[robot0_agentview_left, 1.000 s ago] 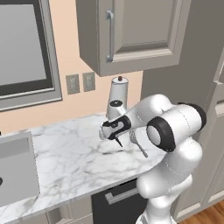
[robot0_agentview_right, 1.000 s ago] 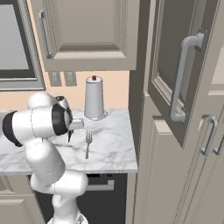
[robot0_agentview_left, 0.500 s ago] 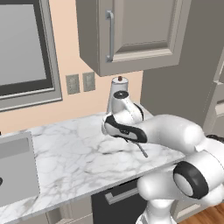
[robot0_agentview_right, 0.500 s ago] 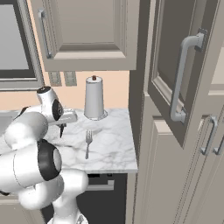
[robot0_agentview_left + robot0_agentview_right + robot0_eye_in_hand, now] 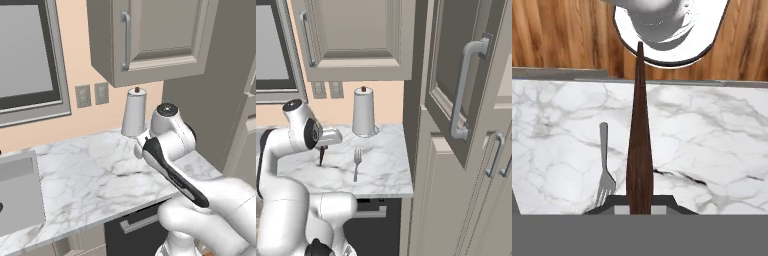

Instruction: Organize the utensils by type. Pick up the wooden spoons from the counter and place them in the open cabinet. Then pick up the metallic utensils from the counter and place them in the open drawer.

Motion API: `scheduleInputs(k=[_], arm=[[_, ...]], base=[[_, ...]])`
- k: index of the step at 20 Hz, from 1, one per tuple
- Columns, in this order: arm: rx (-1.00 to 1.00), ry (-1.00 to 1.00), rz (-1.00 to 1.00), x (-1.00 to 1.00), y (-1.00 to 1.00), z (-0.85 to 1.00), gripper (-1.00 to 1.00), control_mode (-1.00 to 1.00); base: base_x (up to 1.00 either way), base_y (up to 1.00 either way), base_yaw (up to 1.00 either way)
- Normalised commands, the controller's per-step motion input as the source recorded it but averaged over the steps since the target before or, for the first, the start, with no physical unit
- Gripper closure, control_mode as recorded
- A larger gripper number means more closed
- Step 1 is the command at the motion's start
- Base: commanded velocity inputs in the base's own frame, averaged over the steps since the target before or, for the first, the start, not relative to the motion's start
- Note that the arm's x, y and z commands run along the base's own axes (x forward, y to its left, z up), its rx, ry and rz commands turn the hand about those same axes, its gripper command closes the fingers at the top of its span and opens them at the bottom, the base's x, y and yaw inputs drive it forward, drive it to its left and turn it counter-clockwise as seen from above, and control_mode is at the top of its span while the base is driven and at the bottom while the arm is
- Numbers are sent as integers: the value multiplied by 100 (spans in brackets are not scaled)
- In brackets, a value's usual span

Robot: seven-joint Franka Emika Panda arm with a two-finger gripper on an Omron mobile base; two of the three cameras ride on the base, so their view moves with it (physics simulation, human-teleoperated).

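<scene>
Pincer: the dark two-finger pincer [image 5: 640, 204] sits at the bottom centre of the hand view, its jaws closed tight on a slim dark-brown wooden utensil handle [image 5: 639, 145]; in the right base view the pincer [image 5: 321, 156] hangs at middle left, just above the counter.
Held item: the brown handle runs from the pincer straight up the middle of the hand view; its far end is not clear enough to name.
Fork: a grey-silver four-tined metal fork [image 5: 357, 162] lies flat on the counter, left of centre in the right base view, near the pincer; in the hand view the fork [image 5: 604, 170] lies just left of the brown handle.
Counter: the white marble counter with grey veins [image 5: 95, 172] spans the middle of the left base view.
Paper-towel roll: a white upright roll with a dark knob [image 5: 364, 112] stands at the back of the counter.
Cabinet: the grey-beige wall cabinet with a vertical silver bar handle [image 5: 150, 37] fills the upper centre of the left base view.
</scene>
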Motion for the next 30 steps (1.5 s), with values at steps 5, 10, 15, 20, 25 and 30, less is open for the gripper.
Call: scheduleInputs(k=[5, 10, 15, 20, 25, 30], arm=[[1, 0, 0, -62, -34, 38, 100, -100], [0, 1, 4, -10, -15, 8, 100, -100], [0, 0, 8, 0, 0, 3, 100, -100], [0, 0, 8, -1, 0, 4, 100, -100], [0, -3, 11, -19, 0, 4, 100, -100], [0, 0, 0, 0, 0, 0, 100, 100]], base=[[0, 0, 0], [0, 0, 0], [0, 0, 0], [0, 0, 0], [0, 0, 0], [-59, 0, 19]])
